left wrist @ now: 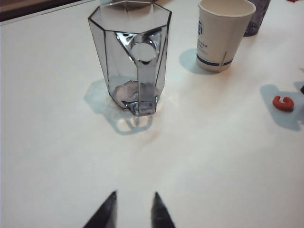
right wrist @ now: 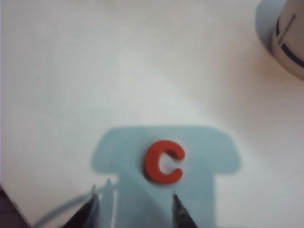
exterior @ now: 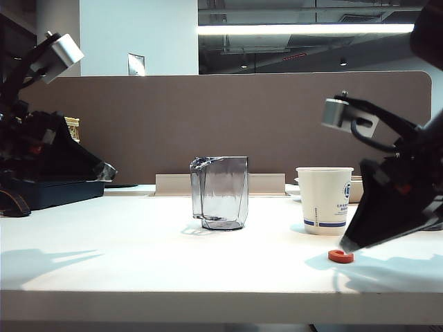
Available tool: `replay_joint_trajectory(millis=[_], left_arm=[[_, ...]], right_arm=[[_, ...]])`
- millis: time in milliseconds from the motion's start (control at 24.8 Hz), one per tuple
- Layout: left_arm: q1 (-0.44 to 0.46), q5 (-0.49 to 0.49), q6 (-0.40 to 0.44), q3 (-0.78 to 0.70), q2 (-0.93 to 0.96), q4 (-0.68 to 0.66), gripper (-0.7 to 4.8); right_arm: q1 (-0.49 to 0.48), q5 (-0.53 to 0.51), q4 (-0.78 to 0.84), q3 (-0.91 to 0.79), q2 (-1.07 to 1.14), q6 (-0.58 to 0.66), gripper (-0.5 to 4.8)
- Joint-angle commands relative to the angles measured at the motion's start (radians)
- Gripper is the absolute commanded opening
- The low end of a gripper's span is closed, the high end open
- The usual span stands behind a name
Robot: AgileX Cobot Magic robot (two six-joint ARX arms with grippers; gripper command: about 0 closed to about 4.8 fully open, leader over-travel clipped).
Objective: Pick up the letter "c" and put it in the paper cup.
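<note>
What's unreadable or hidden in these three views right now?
- Blue logo print on the white paper cup: too small in the exterior and left wrist views; right wrist view cuts the cup at its edge.
- Dark tumbler behind it: cropped by the left wrist view's edge.
- Right gripper, open, above the small red-orange plastic letter "c": only fingertips show.
- Left gripper, nearly closed: only fingertips show, before the clear grey faceted plastic cup.

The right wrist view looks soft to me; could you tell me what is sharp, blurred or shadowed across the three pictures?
Right wrist view: the letter "c" is slightly soft inside the open right gripper's blue-grey shadow, and the paper cup is blurred. Left wrist view: the clear plastic cup is sharp, with a faint shadow. Exterior view: bright ceiling light, arms in silhouette.
</note>
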Motion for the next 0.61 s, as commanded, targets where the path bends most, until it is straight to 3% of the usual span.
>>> replay_joint_trajectory(millis=[40,606], left_arm=[[-0.001,0.006,0.008,0.003,0.004,0.015,0.9],[-0.001,0.006,0.007,0.003,0.004,0.043,0.9]], right_arm=[[0.002,0.008,0.017,0.004,0.018,-0.003,2.01],[0.002,0.056,0.058,0.004,0.07,-0.001,2.03]])
